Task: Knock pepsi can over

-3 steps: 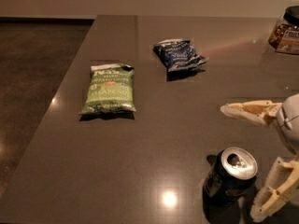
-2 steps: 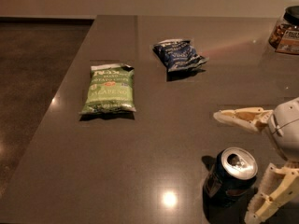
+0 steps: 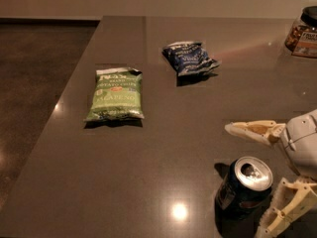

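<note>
The pepsi can (image 3: 237, 195) stands upright near the table's front right, dark blue with a silver opened top. My gripper (image 3: 243, 180) is at the right edge of the view, open, with its pale fingers straddling the can. One finger (image 3: 255, 131) reaches left just behind the can. The other finger (image 3: 285, 212) is at the can's front right, close to or touching its side.
A green jalapeño chip bag (image 3: 115, 94) lies flat at left centre. A dark blue snack bag (image 3: 189, 58) lies farther back. A jar of nuts (image 3: 302, 32) stands at the far right. The table's left edge (image 3: 74, 83) drops to a dark floor.
My gripper has shifted slightly left and down, so the rear finger now sits closer behind the can. The can and both bags have not moved.
</note>
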Controlling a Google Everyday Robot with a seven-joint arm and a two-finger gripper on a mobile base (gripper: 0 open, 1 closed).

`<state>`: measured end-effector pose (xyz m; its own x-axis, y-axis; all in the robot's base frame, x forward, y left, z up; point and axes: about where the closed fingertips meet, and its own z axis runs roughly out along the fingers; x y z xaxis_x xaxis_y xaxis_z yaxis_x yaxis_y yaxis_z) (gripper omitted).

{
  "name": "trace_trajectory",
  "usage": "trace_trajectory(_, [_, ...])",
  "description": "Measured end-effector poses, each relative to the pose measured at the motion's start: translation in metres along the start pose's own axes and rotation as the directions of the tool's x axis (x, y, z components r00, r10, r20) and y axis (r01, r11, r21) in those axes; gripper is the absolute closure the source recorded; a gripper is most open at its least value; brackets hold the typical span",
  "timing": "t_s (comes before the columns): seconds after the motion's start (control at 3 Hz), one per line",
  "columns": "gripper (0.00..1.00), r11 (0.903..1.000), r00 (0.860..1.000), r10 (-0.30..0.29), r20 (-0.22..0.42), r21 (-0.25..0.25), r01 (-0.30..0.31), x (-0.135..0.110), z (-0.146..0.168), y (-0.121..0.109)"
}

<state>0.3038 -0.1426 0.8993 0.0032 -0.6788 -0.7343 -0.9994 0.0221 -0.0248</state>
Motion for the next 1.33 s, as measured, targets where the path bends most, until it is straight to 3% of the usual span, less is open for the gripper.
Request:
trace_trajectory(0.67, [0.40,0.9998,1.000,0.010,0.010,-0.016,-0.010,0.003,0.001,0.000])
trace_trajectory(1.0, [0.63,0.9991,0.998,0.040,-0.054,-0.011,-0.041,0.000,-0.004,-0.008])
trace_trajectory(1.33, [0.87,0.9963,0.985,0.085,-0.147,0.001,-0.086,0.001,-0.011,-0.032])
